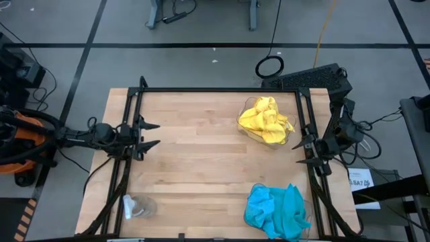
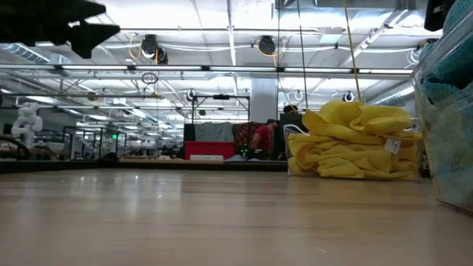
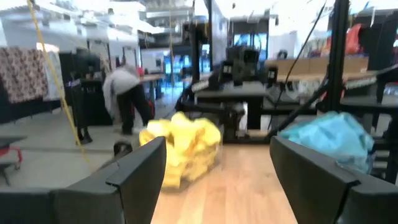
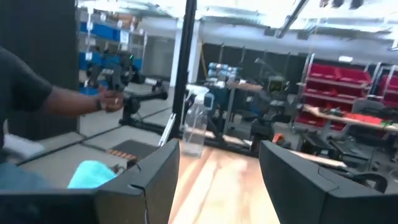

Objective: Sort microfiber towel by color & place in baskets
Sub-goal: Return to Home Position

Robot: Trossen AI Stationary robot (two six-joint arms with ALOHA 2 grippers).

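Near basket (image 2: 448, 151) cut off, heaped blue towels (image 1: 275, 210); far basket (image 1: 250, 133) holds yellow towels (image 1: 266, 119). Left gripper (image 1: 158, 134) and right gripper (image 1: 296, 152) wide, empty.

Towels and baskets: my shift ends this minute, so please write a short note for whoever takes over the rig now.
Left pincer: open, empty, at the table's left edge.
Right pincer: open, empty, at the table's right edge.
Yellow towels are heaped in one basket. Blue towels fill the other basket. Both stand on the right half of the table.
Done: no loose towel shows on the wood, so sorting looks finished.
Left: probably only parking the arms. A clear spray bottle stands on the left half; it is not a basket.
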